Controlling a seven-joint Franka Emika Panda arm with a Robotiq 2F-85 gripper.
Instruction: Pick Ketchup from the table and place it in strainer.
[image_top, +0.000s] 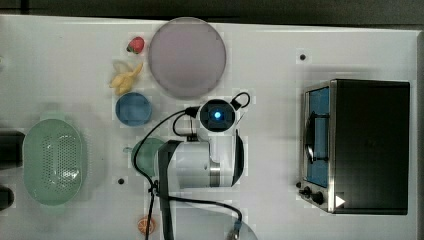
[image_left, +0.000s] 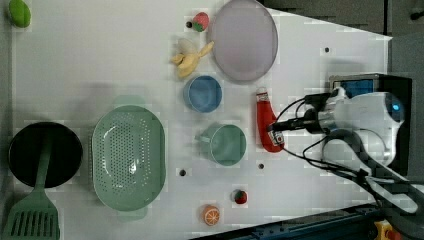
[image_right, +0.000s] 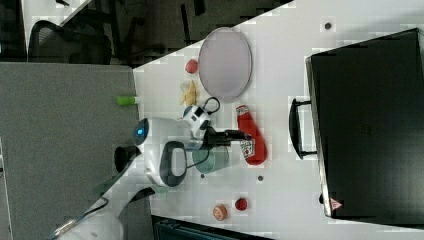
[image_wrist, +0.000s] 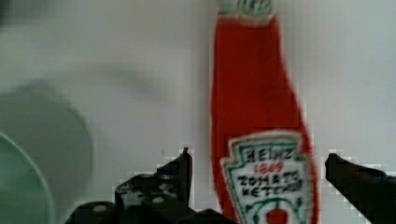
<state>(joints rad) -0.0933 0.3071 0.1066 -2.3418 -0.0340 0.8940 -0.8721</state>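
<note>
Your gripper (image_wrist: 257, 172) hangs low over the Ketchup (image_wrist: 259, 116), fingers (image_wrist: 180, 175) spread wide w/ one either side of the label; no contact visible yet. Key relation: the bottle's long axis runs straight out between the fingers, so the jaws stand across its width, set to close on the fat labelled end, not the neck. The white cap points away from the wrist.

In the left view the Ketchup (image_left: 266, 122) lies flat on the table (image_left: 100, 60), cap toward the grey plate (image_left: 243, 40), w/ the gripper (image_left: 276, 131) over its lower half. A teal-green bowl (image_left: 227, 145) sits just beside it on the left view's left, a blue bowl (image_left: 202, 93) near the cap end.

Farther off, the strainer (image_left: 129, 157) sits empty & well apart, past the teal-green bowl toward the left view's left. Judgement: the pick isn't made; you'd need to settle, close across the body, lift, then carry over that bowl. Risk: a soft bottle may shift or slip if gripped off-centre.
</note>
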